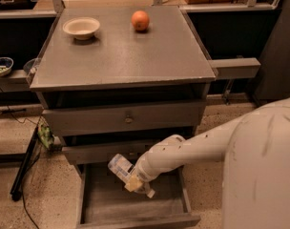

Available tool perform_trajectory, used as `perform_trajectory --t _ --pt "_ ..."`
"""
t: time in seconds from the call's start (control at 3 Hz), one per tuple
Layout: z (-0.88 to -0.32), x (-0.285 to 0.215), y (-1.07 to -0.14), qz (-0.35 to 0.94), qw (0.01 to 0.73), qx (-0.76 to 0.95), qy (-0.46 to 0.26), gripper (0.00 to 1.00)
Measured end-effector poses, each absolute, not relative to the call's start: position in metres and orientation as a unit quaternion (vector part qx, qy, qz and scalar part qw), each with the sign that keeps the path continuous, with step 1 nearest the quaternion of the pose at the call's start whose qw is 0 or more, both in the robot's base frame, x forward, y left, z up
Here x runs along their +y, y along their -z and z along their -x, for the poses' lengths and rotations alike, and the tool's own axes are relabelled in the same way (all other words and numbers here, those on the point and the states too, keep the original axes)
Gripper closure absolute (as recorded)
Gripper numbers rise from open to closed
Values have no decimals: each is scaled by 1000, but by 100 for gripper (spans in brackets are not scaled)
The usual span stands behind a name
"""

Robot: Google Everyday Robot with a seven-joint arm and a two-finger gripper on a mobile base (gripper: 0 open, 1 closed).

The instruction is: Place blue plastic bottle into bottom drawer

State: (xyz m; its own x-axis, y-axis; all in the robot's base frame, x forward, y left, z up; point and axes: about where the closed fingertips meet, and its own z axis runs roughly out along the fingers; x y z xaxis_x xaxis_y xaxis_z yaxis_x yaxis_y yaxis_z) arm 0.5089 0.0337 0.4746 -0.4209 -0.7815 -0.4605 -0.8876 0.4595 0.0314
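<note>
The blue plastic bottle is a small clear bottle with a pale label, tilted with one end up to the left, held over the open bottom drawer. My gripper is at the end of the white arm that comes in from the right. It is shut on the bottle's lower right part, just above the drawer's flat grey floor. The bottle's cap end sticks out past the gripper.
The grey cabinet top carries a cream bowl and an orange. Two knobbed drawers sit above the open one. A small bowl rests on a shelf at left. Cables lie on the floor at left.
</note>
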Motion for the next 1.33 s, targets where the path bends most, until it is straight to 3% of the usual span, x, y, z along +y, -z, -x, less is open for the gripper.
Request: perform_trajectory --t 1.33 --pt "-530 2 -435 447 163 876 -70 100"
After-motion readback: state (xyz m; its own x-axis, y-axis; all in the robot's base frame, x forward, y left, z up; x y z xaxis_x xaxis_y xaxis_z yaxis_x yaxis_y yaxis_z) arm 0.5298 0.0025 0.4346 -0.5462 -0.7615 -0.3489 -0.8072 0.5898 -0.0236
